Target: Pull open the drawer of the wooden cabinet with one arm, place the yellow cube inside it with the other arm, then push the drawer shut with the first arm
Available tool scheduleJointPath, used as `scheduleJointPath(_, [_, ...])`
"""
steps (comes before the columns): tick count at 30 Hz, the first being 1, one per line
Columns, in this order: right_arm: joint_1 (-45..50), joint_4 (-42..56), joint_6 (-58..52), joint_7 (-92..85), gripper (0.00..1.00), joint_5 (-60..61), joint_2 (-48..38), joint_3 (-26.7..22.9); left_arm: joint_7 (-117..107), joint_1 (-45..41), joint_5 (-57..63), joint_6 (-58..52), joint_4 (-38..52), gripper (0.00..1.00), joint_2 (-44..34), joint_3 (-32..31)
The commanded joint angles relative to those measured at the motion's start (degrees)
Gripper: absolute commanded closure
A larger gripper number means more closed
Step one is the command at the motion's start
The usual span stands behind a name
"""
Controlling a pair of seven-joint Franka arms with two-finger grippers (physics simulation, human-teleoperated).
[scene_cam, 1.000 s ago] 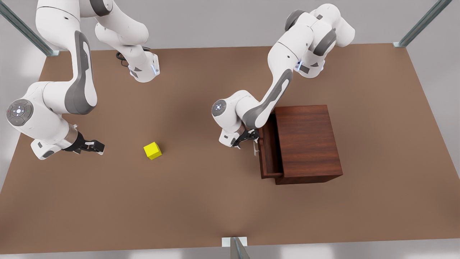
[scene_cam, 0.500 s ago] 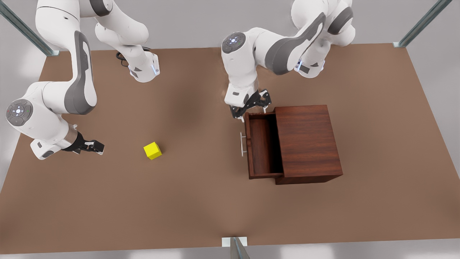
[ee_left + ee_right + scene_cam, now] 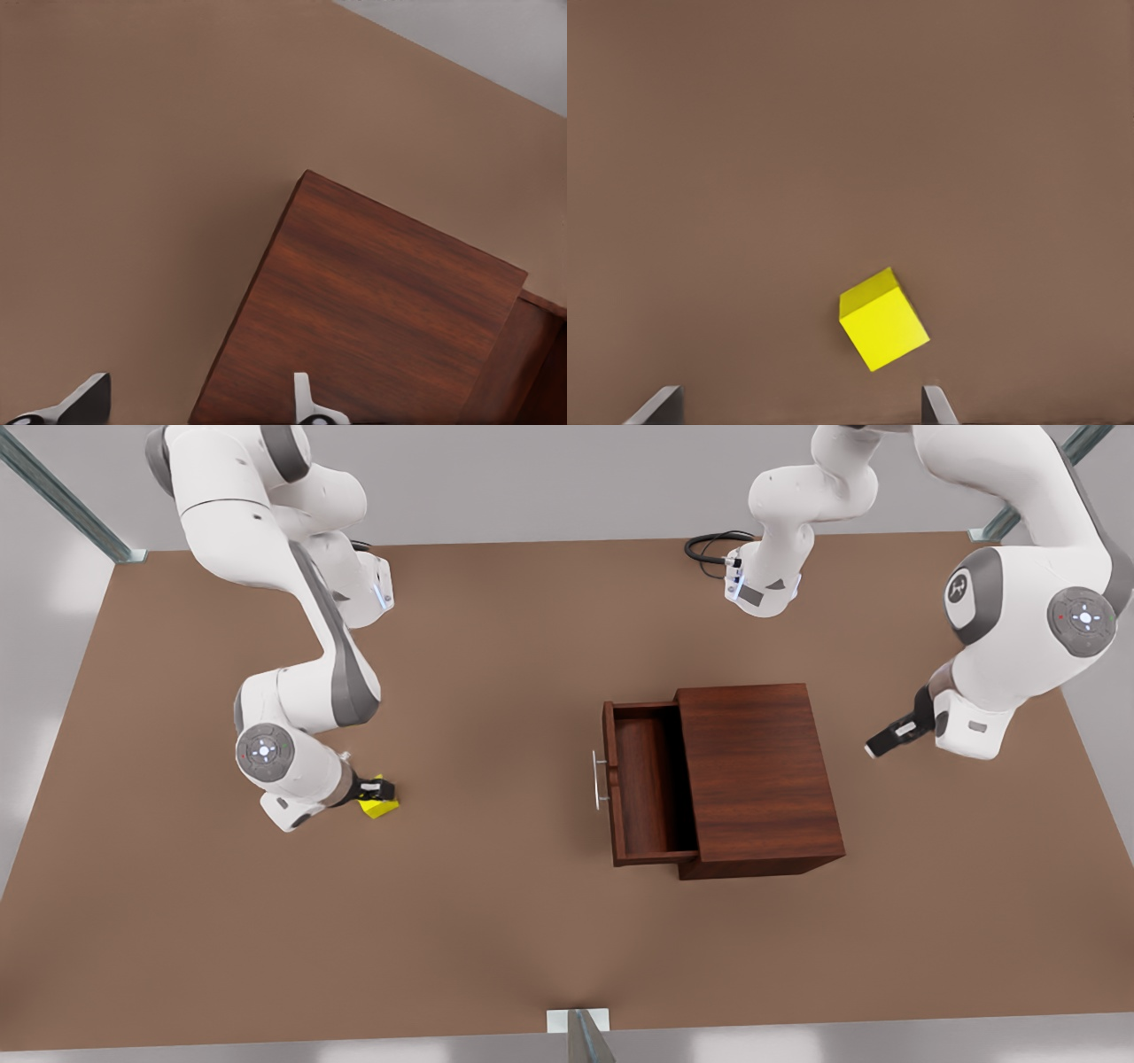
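Observation:
The wooden cabinet (image 3: 757,771) stands right of the table's middle, and its drawer (image 3: 647,779) is pulled out toward the front view's left, with the silver handle (image 3: 600,779) free. My left gripper (image 3: 886,741) hovers off the cabinet's far side on the front view's right, open (image 3: 195,412), looking down on the cabinet top (image 3: 372,310). The yellow cube (image 3: 383,807) lies on the table at the left. My right gripper (image 3: 372,790) hovers over it, open (image 3: 799,412), with the cube (image 3: 883,319) just ahead of its spread fingers.
The brown table (image 3: 496,921) has wide bare room between cube and drawer. Both arm bases (image 3: 359,593) and a black cable (image 3: 709,545) sit at the back edge. A metal bracket (image 3: 578,1020) marks the front edge.
The left arm has let go of the handle and swung away past the cabinet to the front view's right. The drawer stands pulled out. The right arm has moved over above the cube.

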Motion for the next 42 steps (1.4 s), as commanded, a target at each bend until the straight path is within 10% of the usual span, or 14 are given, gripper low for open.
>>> scheduleJointPath(1, [0.1, -3.5, 8.8, 37.8, 0.0, 1.0, -0.7, 0.1, 26.8, 4.4, -3.0, -1.9, 1.0, 0.0, 0.2, 0.1])
scheduleJointPath(15, [-0.1, -22.8, 37.0, 53.0, 0.0, 1.2, -1.8, -0.2, 26.4, 4.2, -2.8, -1.7, 0.4, 0.0, 0.3, -0.2])
scheduleJointPath(42, [-1.5, -30.6, 40.2, 57.5, 0.0, 0.3, 2.8, -0.2, 24.0, -3.2, -0.8, -5.7, 1.0, 0.0, 1.6, -0.8])
